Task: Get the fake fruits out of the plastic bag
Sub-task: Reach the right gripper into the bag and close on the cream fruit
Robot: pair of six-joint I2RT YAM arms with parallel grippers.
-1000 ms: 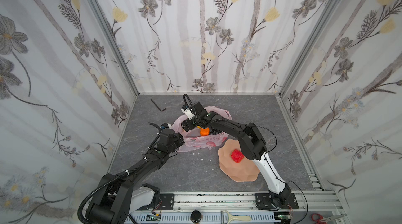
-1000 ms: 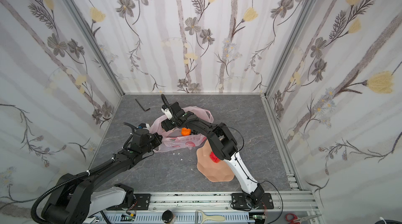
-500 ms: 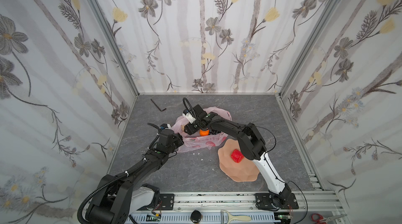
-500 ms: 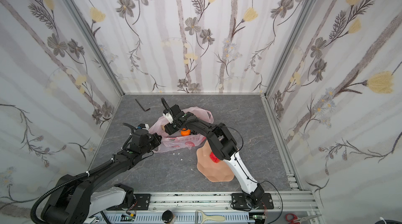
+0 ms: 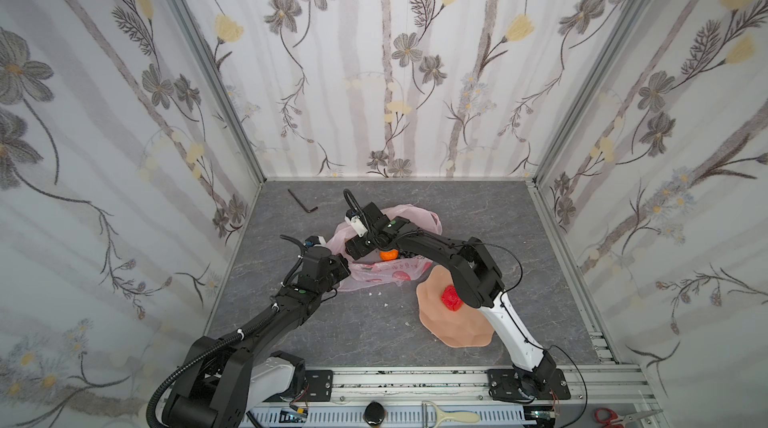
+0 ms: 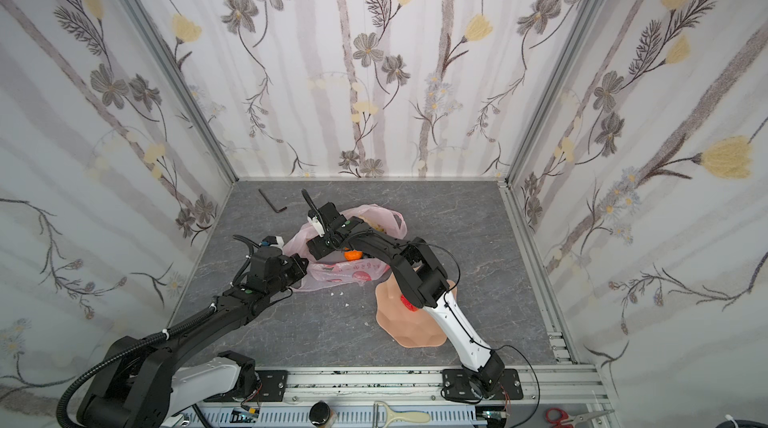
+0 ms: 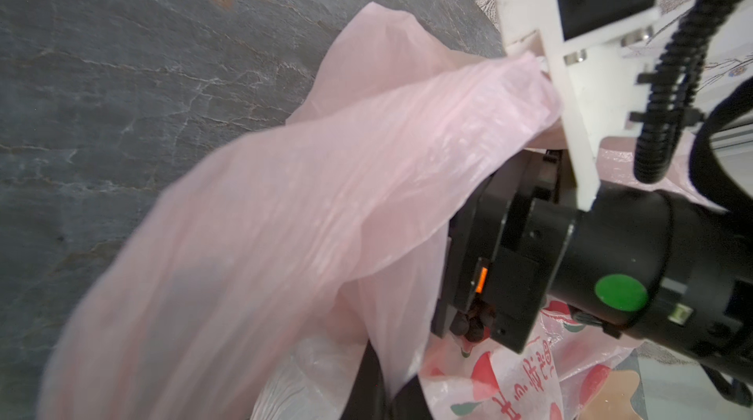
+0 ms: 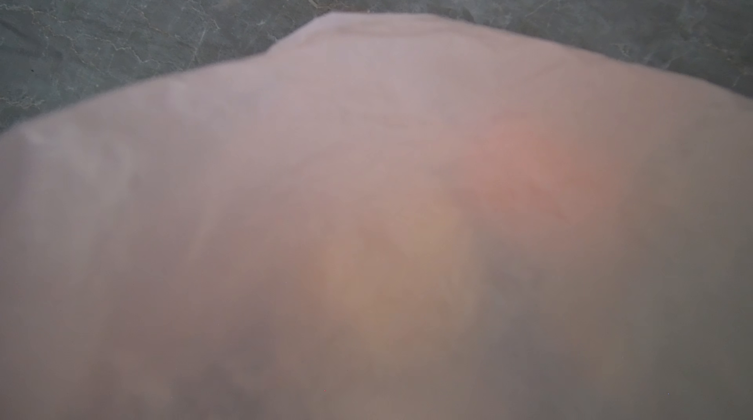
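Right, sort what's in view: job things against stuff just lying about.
Job:
- bag
- orange fruit, inside the bag
- red fruit, already out, on the dish

Lying about:
- hex key
- peeler
- scissors

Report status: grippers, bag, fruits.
Left gripper shut on bag rim. Right gripper inside bag near orange fruit, fingers hidden. Red fruit on dish. Bag film blinds right wrist view.
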